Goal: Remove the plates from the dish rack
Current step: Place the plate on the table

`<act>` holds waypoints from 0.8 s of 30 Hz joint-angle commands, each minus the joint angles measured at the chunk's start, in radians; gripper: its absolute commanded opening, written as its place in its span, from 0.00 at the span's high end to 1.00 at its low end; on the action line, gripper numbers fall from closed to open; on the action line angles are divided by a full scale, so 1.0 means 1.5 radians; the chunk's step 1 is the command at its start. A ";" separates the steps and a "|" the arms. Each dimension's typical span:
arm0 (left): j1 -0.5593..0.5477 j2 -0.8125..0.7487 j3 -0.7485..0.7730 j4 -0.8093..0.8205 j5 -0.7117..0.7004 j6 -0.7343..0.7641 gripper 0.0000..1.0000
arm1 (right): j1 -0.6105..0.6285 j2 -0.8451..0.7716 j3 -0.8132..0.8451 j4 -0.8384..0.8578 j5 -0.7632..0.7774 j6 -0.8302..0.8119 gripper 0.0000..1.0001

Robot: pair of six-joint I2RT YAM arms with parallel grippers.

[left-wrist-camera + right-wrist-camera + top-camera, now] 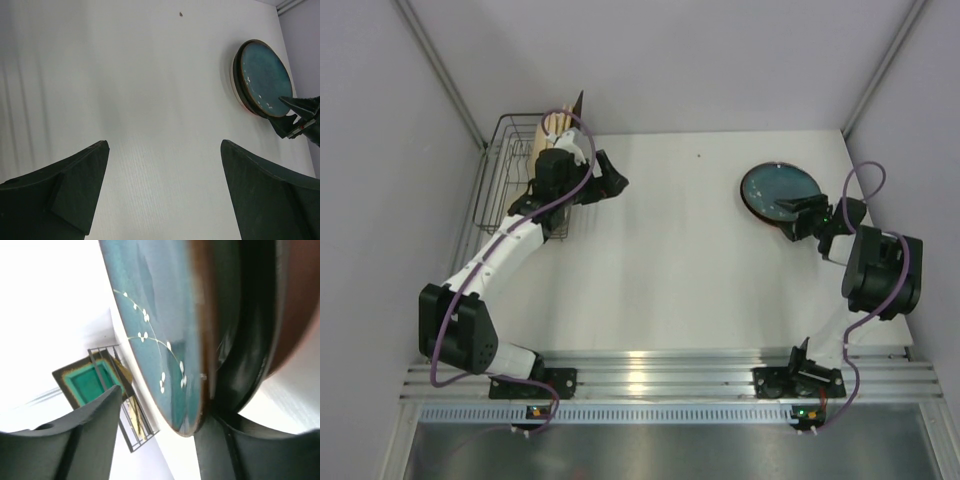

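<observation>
The dark wire dish rack [505, 175] stands at the back left. It holds a tan wooden plate [554, 127] and a square dark-rimmed teal plate [577, 104], both upright. A round teal glazed plate [778, 188] lies at the right of the table on top of another plate. It also shows in the left wrist view [265, 75]. My right gripper [802, 214] is open with the teal plate's [160, 315] rim between its fingers, one finger [250, 450] under the edge. My left gripper [611, 181] is open and empty just right of the rack, above bare table [164, 145].
The white table [670, 260] is walled by grey panels on the left, back and right. A rail [670, 375] runs along its near edge by the arm bases. The right wrist view shows the rack [131, 432] and the square teal plate [87, 382] far off.
</observation>
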 commanded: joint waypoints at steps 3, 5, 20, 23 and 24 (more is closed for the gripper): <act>0.007 -0.017 0.032 0.004 -0.002 0.008 0.01 | -0.005 -0.074 0.014 -0.030 -0.054 -0.034 0.35; 0.008 -0.016 0.033 0.004 -0.001 0.008 0.01 | -0.005 -0.080 0.019 -0.101 -0.061 -0.068 0.32; 0.012 -0.009 0.038 0.006 -0.005 0.010 0.02 | 0.065 -0.204 0.114 -0.428 0.023 -0.376 0.60; 0.014 -0.011 0.035 0.006 -0.006 0.007 0.03 | 0.133 -0.150 0.232 -0.503 0.111 -0.455 0.90; 0.014 -0.013 0.034 0.006 -0.007 0.007 0.03 | 0.148 -0.136 0.252 -0.511 0.125 -0.467 1.00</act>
